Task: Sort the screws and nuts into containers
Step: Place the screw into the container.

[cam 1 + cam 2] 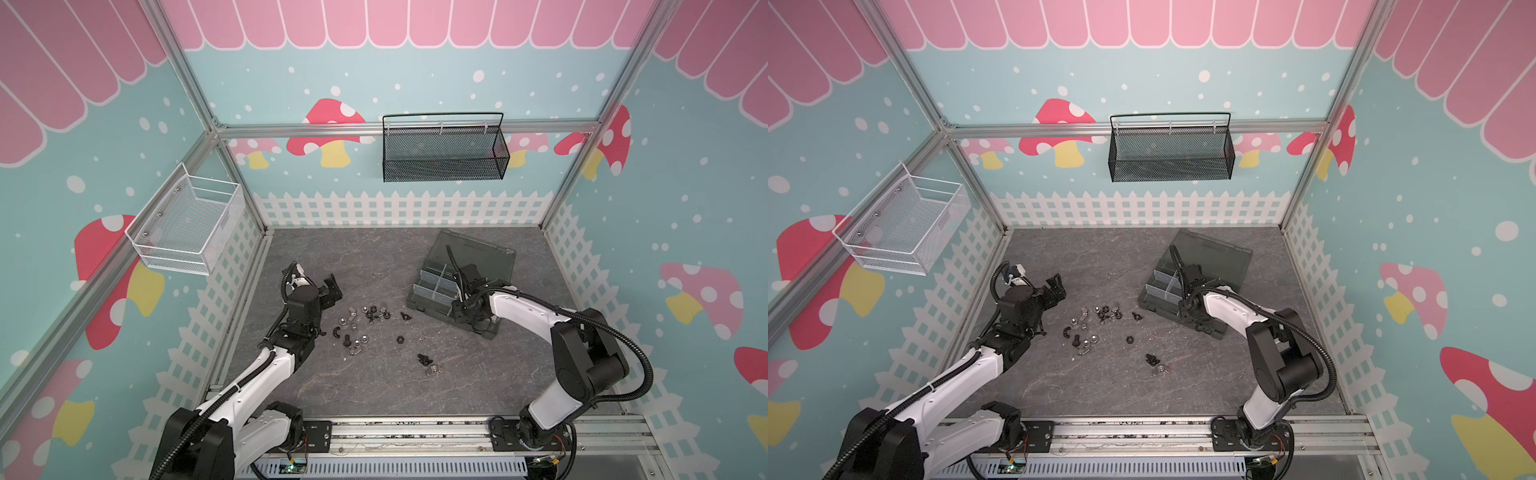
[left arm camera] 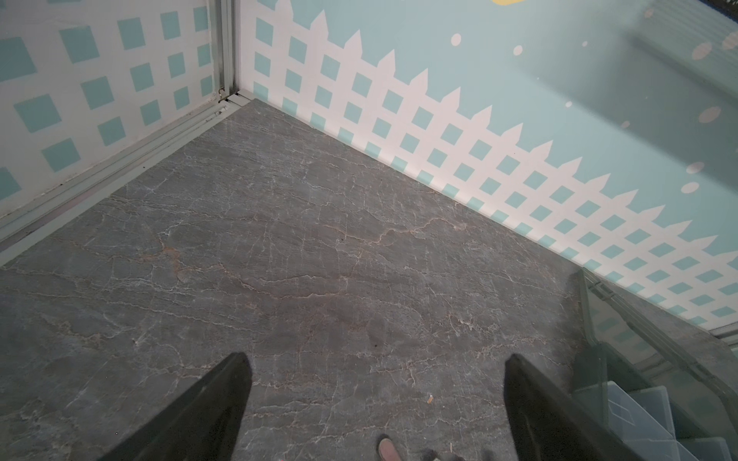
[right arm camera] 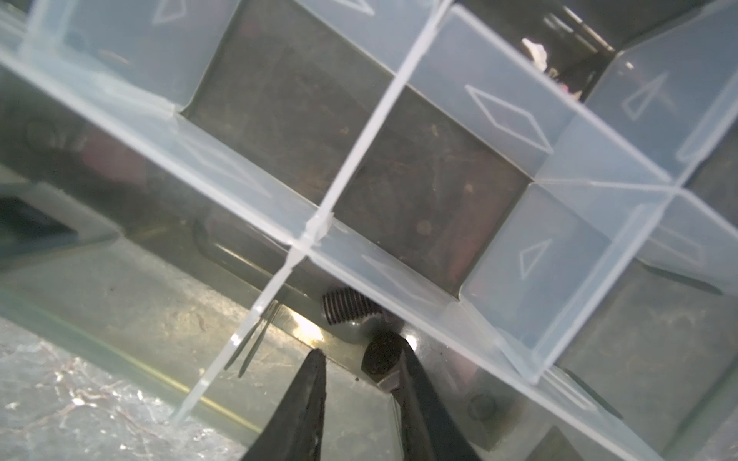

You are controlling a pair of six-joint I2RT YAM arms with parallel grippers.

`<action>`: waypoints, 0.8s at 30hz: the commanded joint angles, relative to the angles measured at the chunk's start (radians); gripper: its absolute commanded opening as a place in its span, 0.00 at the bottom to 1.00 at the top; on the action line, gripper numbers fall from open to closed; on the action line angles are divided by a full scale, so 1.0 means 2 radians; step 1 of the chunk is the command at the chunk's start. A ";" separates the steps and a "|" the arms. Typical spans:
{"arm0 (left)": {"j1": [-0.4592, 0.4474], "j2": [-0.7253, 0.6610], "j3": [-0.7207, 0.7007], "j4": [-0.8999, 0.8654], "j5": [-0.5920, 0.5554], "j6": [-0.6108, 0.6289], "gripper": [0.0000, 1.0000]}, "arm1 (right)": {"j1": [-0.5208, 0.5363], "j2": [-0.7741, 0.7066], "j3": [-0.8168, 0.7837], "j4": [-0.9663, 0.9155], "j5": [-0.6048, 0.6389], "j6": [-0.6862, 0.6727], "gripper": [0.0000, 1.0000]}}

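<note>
Grey marbled tabletop [image 1: 374,386], walled enclosure: loose screws [image 1: 422,358] and nuts [image 1: 400,339] are lying scattered mid-table, reaching close up to the organizer box [image 1: 422,301], with the left gripper [image 1: 330,291] hanging spread wide and empty beside them. Farther back, the right gripper [image 3: 359,347] is reaching into one cell of the box, jaws standing apart, a black screw [image 3: 347,309] lying on the cell floor with its head against one finger. Handling, as judged: widening fully, then lifting straight up clear of the pale dividers [image 3: 351,151], is looking best for leaving the screw there.
</note>
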 commanded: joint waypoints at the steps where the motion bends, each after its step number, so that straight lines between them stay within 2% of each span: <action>1: -0.002 -0.005 0.002 -0.008 -0.009 -0.013 0.99 | 0.002 -0.016 0.013 -0.021 -0.004 0.000 0.37; 12: -0.002 -0.003 0.009 -0.008 -0.007 -0.018 0.99 | 0.019 -0.096 0.038 -0.058 -0.050 -0.006 0.39; 17: -0.002 0.000 0.009 -0.005 -0.008 -0.024 0.99 | 0.066 -0.123 0.026 -0.071 -0.069 0.010 0.40; 24: -0.002 0.001 0.012 -0.010 -0.003 -0.027 0.99 | 0.146 -0.110 0.011 -0.096 -0.092 0.026 0.40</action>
